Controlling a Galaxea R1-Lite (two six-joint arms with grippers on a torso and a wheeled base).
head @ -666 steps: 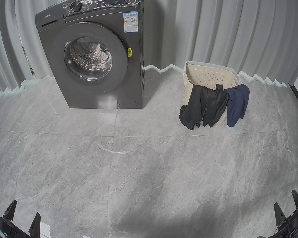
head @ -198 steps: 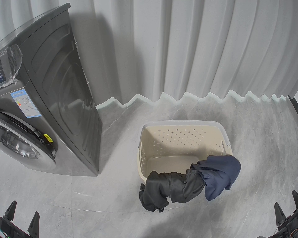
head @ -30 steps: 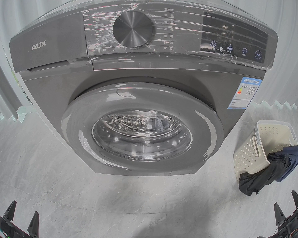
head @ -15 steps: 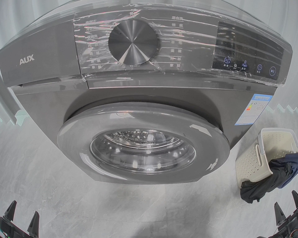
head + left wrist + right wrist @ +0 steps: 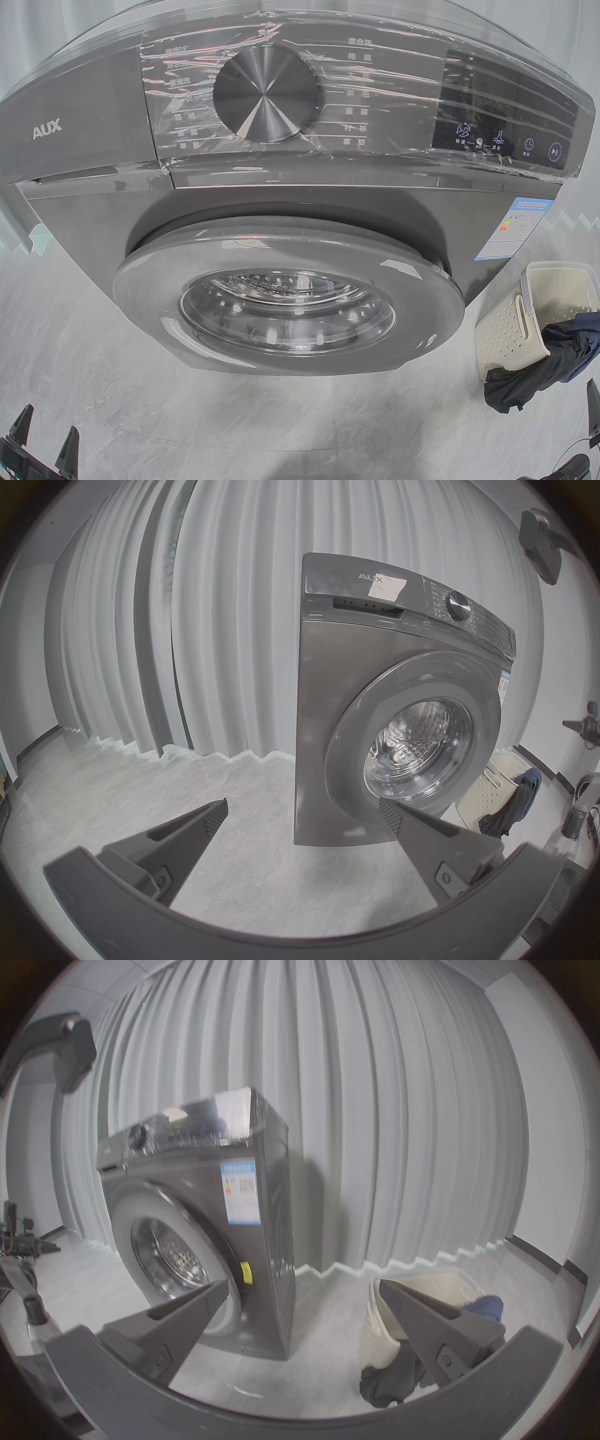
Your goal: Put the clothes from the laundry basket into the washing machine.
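Your left fingers (image 5: pixel 181 836) and right fingers (image 5: pixel 437 1322) hang low, spread wide and empty, pointing at the one washing machine (image 5: pixel 294 206), its door shut. Ahead of the right fingers, one laundry basket (image 5: pixel 500 331) stands beside the machine, with a dark grey garment (image 5: pixel 531 375) and a navy garment (image 5: pixel 587 328) draped over its rim. Bare floor (image 5: pixel 187 412) lies ahead of both.

Dark grey front-loading washing machine (image 5: pixel 350 206), round glass door (image 5: pixel 287 306) shut, cream perforated laundry basket (image 5: pixel 500 331) on floor at its right, black garment (image 5: pixel 531 375) and navy garment (image 5: pixel 590 328) draped over the rim
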